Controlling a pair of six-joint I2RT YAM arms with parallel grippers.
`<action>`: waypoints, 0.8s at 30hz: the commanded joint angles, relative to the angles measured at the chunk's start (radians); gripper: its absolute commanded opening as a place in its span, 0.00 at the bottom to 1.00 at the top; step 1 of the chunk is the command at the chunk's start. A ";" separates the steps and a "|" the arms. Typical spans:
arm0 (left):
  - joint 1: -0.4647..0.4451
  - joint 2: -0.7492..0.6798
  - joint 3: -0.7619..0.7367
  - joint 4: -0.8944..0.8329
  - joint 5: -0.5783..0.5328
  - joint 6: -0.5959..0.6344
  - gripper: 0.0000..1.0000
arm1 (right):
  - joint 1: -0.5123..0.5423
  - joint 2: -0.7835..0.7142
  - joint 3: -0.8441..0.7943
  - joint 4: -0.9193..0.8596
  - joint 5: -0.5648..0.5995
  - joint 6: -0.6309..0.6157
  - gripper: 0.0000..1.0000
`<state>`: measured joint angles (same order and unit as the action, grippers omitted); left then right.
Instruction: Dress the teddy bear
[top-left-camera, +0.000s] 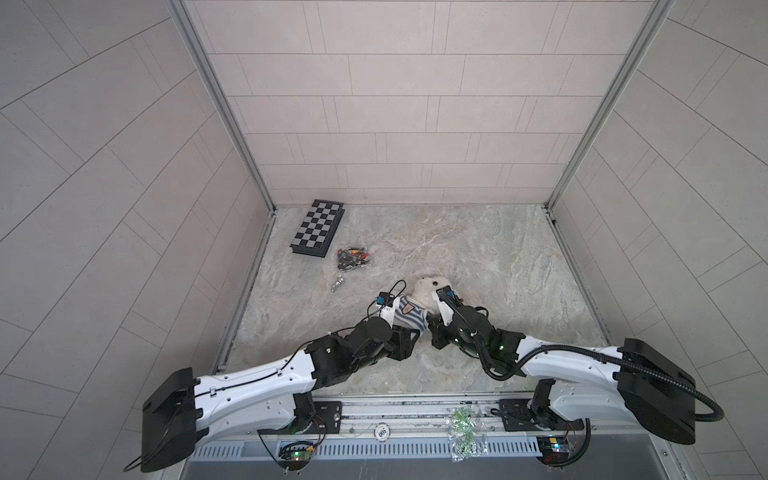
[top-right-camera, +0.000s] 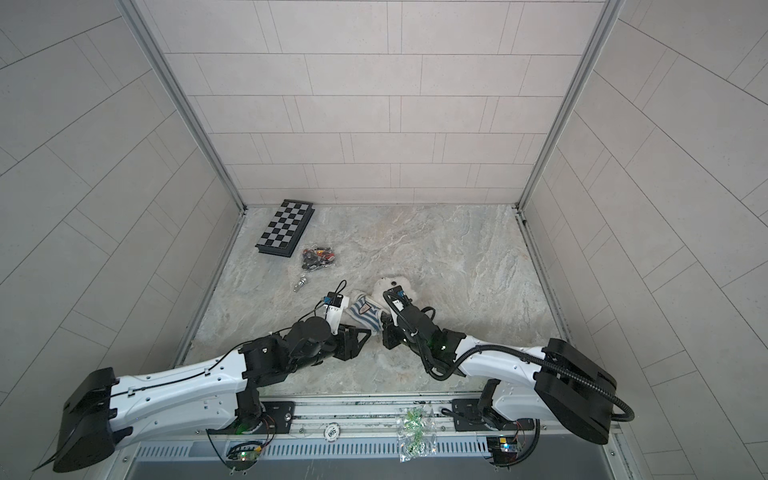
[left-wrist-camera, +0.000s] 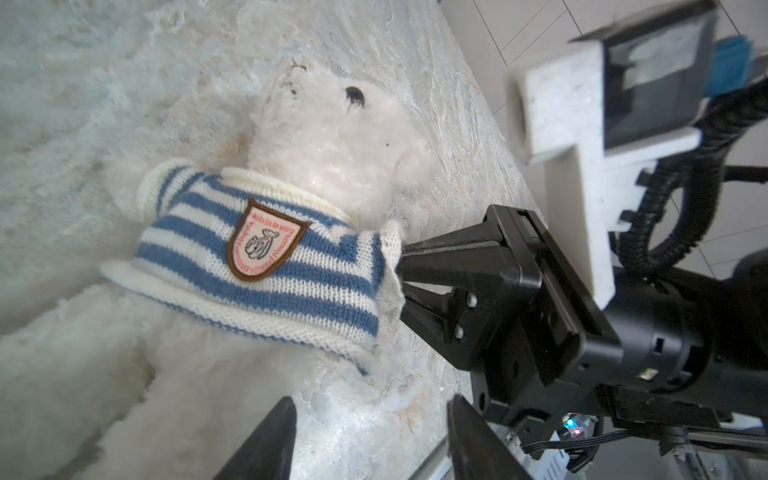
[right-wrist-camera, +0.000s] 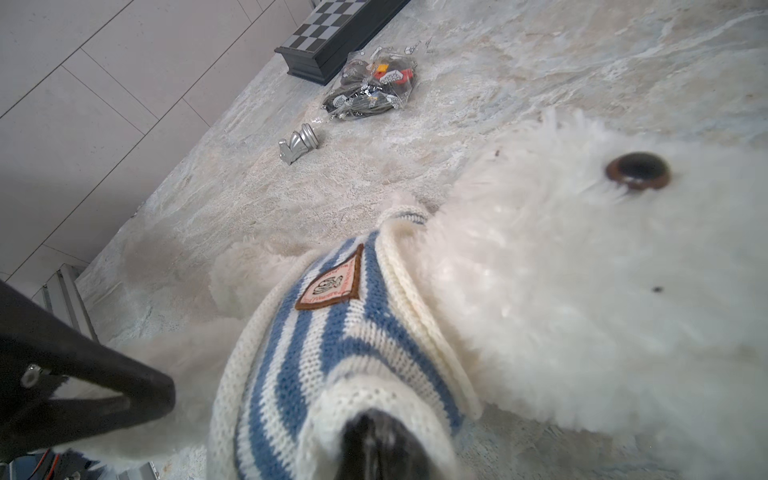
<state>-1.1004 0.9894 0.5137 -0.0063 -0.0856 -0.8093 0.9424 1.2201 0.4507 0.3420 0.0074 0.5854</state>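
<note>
The white teddy bear (left-wrist-camera: 332, 137) lies on its back on the marble table (top-left-camera: 478, 257), head towards the back wall. It wears a blue-and-white striped shirt (left-wrist-camera: 266, 266) with a shield badge on the chest, seen in both top views (top-left-camera: 409, 312) (top-right-camera: 365, 311). My right gripper (right-wrist-camera: 374, 444) is shut, with its tips buried in the cuff of one sleeve (left-wrist-camera: 388, 253) at the bear's side. My left gripper (left-wrist-camera: 374, 428) stands open just above bare table beside the shirt's hem, with nothing between its fingers. The bear's head (top-left-camera: 428, 286) shows between the two wrists.
A folded chessboard (top-left-camera: 318, 228) lies at the back left by the wall. A clear bag of small parts (top-left-camera: 353, 257) and a silver chess piece (top-left-camera: 338, 284) lie nearer the bear. A bag of green bits (top-left-camera: 463, 432) rests on the front rail.
</note>
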 joint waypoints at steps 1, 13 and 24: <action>-0.004 0.038 0.004 0.054 -0.031 -0.074 0.49 | 0.023 -0.020 0.042 -0.006 0.042 0.008 0.00; -0.004 0.103 0.026 0.069 -0.099 -0.111 0.17 | 0.052 -0.047 0.039 -0.033 0.062 -0.009 0.00; 0.021 0.027 -0.045 -0.050 -0.135 -0.103 0.00 | 0.052 -0.106 -0.031 -0.018 0.091 -0.004 0.00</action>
<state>-1.0981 1.0443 0.4992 0.0204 -0.1776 -0.9253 0.9886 1.1587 0.4374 0.2955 0.0551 0.5781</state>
